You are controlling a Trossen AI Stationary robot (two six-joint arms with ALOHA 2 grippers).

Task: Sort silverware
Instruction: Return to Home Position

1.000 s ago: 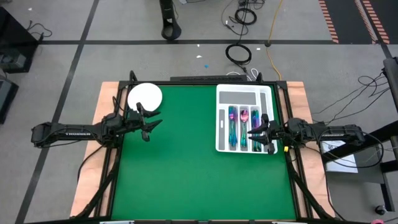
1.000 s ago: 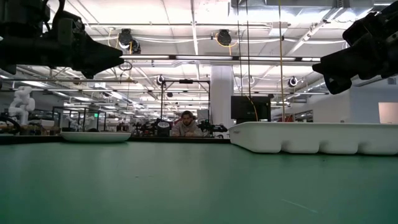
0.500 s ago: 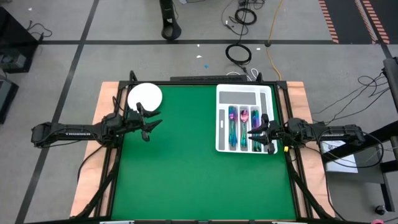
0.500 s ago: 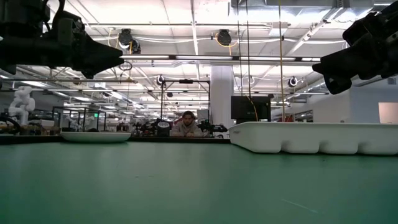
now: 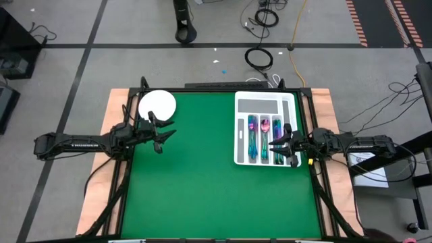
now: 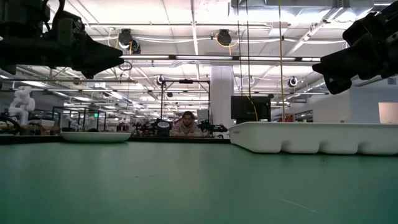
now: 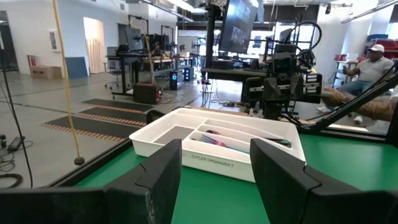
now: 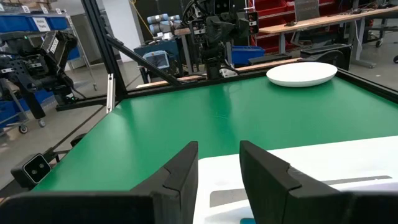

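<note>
High view is showing the right tool (image 5: 273, 144) hanging over the right-hand slots of the white tray (image 5: 260, 104), its fingers standing apart and gripping nothing. The right wrist view is confirming that gap. The left tool (image 5: 166, 134) is hovering at the left side of the surface (image 5: 202, 189), just beside the round white plate (image 5: 157, 103), its fingers likewise spread and empty. Low view is showing both tools riding well clear of the green, touching nothing.

The silverware (image 5: 252, 138) is lying lengthwise in the tray's long slots, with pink, purple and teal pieces bunched in at least two neighbouring compartments. A third slot is sitting partly hidden under the right tool. No piece is showing on the plate or loose on the surface, so the sorting is looking done, and the step in hand is probably a pull-back to rest.

Were a piece needing another lift, I am expecting it to handle as light, stiff and slick, being thin polished metal that offers little friction and lies low against the tray floor. I am judging the best hold to be across the handle near its middle, with the fingers closing on the narrow edges. A grip near the bowl or tines is risking a pivot and a slip.
</note>
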